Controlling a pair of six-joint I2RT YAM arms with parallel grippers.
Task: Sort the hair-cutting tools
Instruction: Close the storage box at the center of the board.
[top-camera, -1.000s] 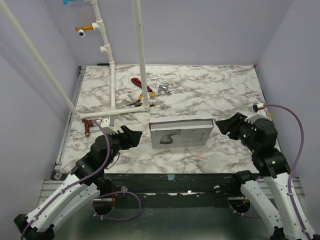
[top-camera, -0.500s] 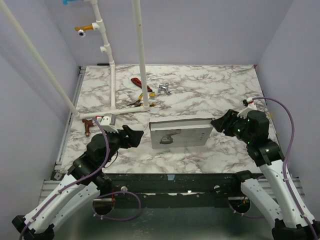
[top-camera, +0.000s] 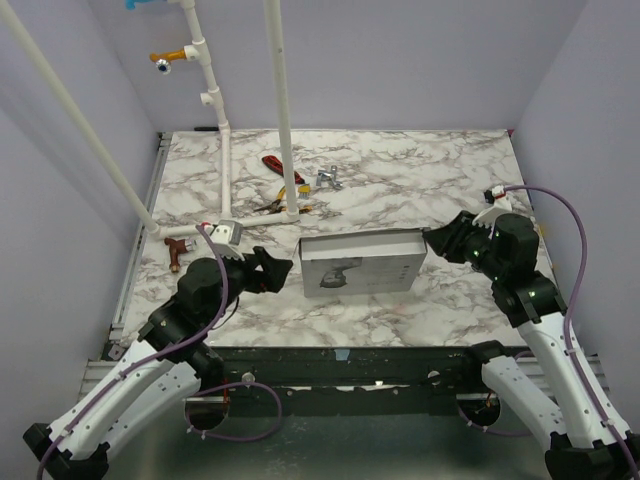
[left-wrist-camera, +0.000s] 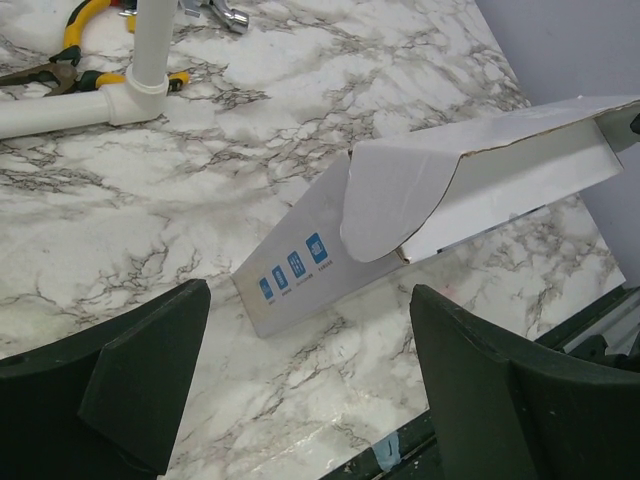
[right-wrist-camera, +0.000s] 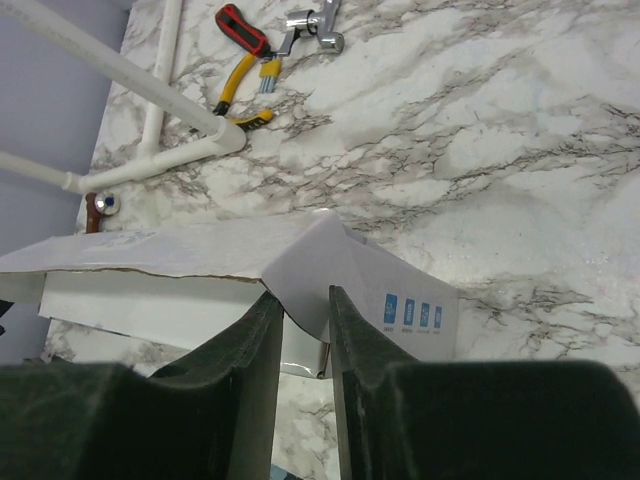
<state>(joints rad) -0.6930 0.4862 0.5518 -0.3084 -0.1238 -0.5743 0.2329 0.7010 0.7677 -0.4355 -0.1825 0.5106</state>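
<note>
My right gripper (right-wrist-camera: 305, 310) pinches the end flap (right-wrist-camera: 335, 255) of the box (top-camera: 360, 265), my left gripper (left-wrist-camera: 310, 370) gapes open; thin cardboard may tear or slip.

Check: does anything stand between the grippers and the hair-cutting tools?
Yes. No hair-cutting tools are visible; the white box lies between the grippers with both end flaps folded over. The left gripper, jaws open, faces the left flap; the right gripper's jaws straddle the right flap.
</note>
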